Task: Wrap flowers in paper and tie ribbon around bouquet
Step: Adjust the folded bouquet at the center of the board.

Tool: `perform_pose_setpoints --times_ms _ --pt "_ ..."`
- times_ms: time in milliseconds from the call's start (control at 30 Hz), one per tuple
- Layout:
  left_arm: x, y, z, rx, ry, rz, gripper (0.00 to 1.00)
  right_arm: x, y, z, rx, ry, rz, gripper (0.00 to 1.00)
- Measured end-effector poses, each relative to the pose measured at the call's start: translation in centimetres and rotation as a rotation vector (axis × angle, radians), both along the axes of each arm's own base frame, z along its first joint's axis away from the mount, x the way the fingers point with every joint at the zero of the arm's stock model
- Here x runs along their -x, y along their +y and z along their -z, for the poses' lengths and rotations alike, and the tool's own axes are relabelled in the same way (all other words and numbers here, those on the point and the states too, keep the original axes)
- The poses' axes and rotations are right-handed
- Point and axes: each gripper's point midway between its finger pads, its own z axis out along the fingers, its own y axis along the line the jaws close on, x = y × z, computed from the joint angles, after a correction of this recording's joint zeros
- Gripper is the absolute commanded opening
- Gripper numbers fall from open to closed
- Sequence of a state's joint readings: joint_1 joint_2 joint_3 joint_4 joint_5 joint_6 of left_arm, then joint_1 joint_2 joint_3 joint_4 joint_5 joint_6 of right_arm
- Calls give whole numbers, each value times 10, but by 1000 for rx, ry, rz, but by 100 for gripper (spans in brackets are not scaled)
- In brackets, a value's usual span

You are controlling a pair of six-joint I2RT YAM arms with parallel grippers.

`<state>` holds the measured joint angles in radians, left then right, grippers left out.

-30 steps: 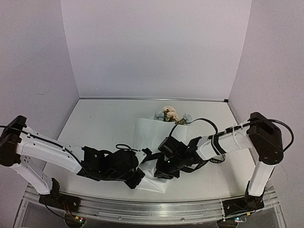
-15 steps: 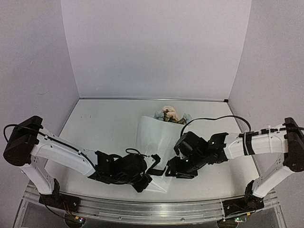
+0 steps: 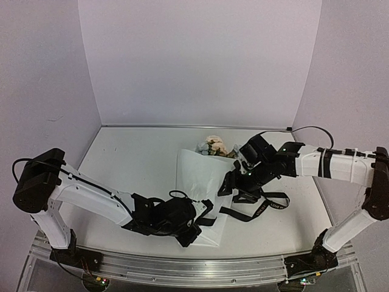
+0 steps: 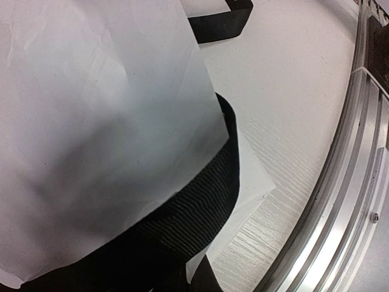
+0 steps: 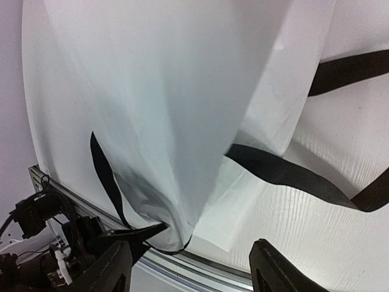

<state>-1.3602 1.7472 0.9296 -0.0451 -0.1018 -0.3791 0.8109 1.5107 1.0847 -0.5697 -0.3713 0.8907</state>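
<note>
The bouquet (image 3: pixel 203 182) lies flat near the middle of the surface (image 3: pixel 134 158), its long axis running from 12 to 6 o'clock in the overhead view; the peach and pale blue flowers (image 3: pixel 214 146) poke out at the 12 o'clock end; the white paper (image 3: pixel 197 173) cone narrows toward 6 o'clock, close to the near edge; the black lettered ribbon (image 3: pixel 267 207) curves under the narrow end of the cone and trails in loose loops on the surface at about 4 o'clock of it; the left hand (image 3: pixel 193 225) sits at the cone's 6 o'clock tip, fingers together and, judging by the strand running straight into them, clamped on the ribbon; the right hand (image 3: pixel 238 185) is at 3 o'clock of the cone's middle, just beside the paper, fingers spread apart with nothing between them; the loose ribbon lies toward 5 o'clock from the right hand, the nearer of the two, so picking up that free length for the tie would likely fall to it.
</note>
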Motion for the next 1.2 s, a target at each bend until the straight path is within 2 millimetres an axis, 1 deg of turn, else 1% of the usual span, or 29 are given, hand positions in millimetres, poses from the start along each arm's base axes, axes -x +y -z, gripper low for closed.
perform_pose_setpoints --times_ms 100,167,333,433,467,533,567,700,767,833,967,1033,1067,1133,1200 --pt "0 0 2 -5 0 7 0 -10 -3 12 24 23 20 57" --pt "1 0 3 -7 0 10 0 -14 -6 22 43 44 33 48" --pt "0 0 3 -7 3 14 0 -20 -10 38 72 70 46 15" --pt "1 0 3 -6 10 18 0 -24 -11 43 79 77 54 2" --pt "1 0 3 -5 11 19 0 -26 -11 43 78 77 57 0" --pt "0 0 3 -5 14 20 2 -30 -11 45 79 73 60 0" --pt "0 0 3 -4 15 20 6 -32 -11 45 78 73 63 0" --pt "-2 1 3 -3 24 19 27 -39 -14 53 94 67 67 0" --pt "-2 1 1 0 28 20 31 -41 -17 58 110 63 64 0" --pt "-2 1 -7 18 32 20 33 -43 -19 63 125 61 61 0" --pt "-8 0 -38 100 35 13 32 -45 -22 72 157 53 54 0" --pt "-15 0 -56 152 39 1 28 -46 -24 74 170 48 54 0" --pt "-18 1 -62 172 43 -6 25 -47 -25 75 177 42 55 0" --pt "-24 5 -66 193 58 -18 18 -49 -27 76 188 32 54 0" --pt "-27 9 -62 189 74 -22 13 -50 -28 76 196 22 53 0"
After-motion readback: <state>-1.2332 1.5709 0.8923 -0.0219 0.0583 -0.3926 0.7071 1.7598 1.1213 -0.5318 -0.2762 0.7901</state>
